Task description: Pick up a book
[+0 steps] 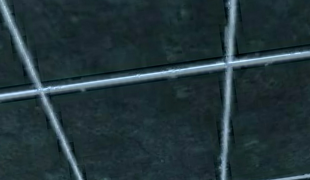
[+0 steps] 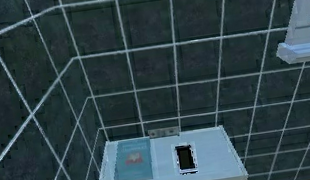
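In the arm side view, a flat book [image 2: 133,162] with a blue cover and an orange patch lies on the left part of a pale box-shaped top [image 2: 214,165], which looks like a toilet tank lid. Beside the book, toward the middle of that top, lies a small white-framed dark rectangle [image 2: 185,157].
Dark green tiled walls [image 1: 148,129] with pale grout stand close ahead and also meet in a corner behind the tank [image 2: 81,78]. A small grey fitting [image 2: 165,131] sits on the wall just behind the lid. A white window frame and sill [image 2: 309,48] jut out at the upper right.
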